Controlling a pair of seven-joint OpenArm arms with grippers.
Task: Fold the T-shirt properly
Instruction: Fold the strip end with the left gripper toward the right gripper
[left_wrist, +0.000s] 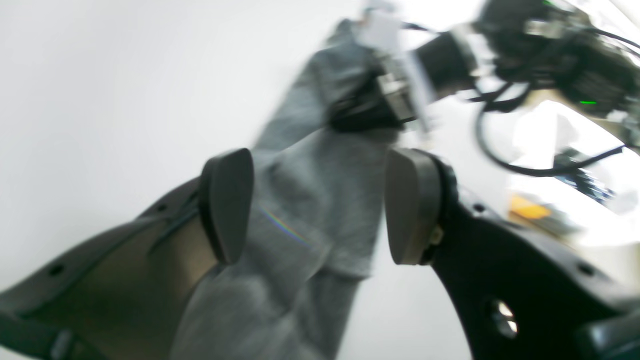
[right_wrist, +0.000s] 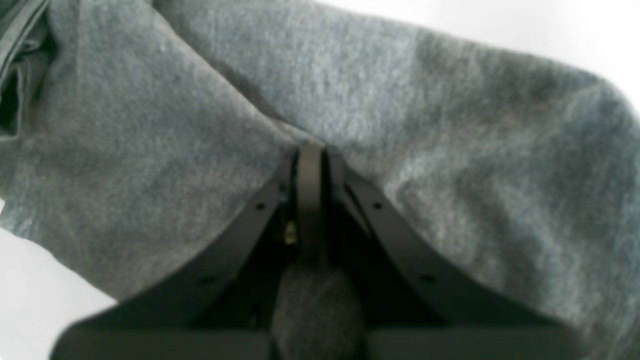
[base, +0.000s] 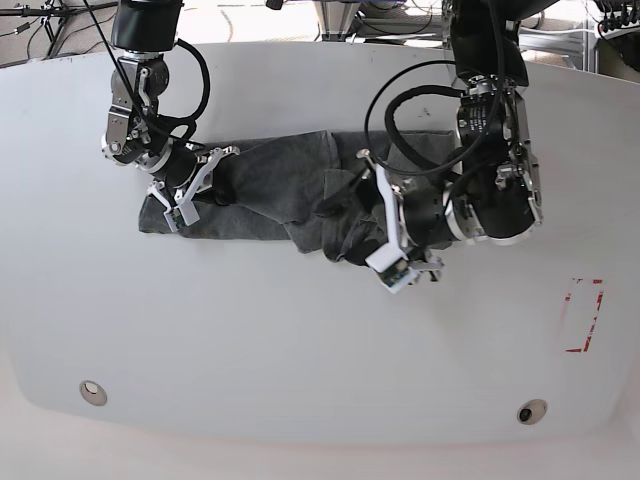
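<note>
Grey cotton: T-shirt (base: 270, 195) bunched across desk (base: 320, 350).
Right tool (right_wrist: 310, 155): pinched on shirt's end, anchoring it.
Left tool (left_wrist: 320, 205): gaping wide over shirt's opposite end, probably to grab.

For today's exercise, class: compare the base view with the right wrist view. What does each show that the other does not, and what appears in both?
Only the base view shows the whole white table, the left gripper with its jaws apart over the cloth, and red markings on the table. Only the right wrist view shows, close up, the right gripper's jaws shut on a pinched fold. Both show the dark charcoal-grey T-shirt, crumpled.
</note>
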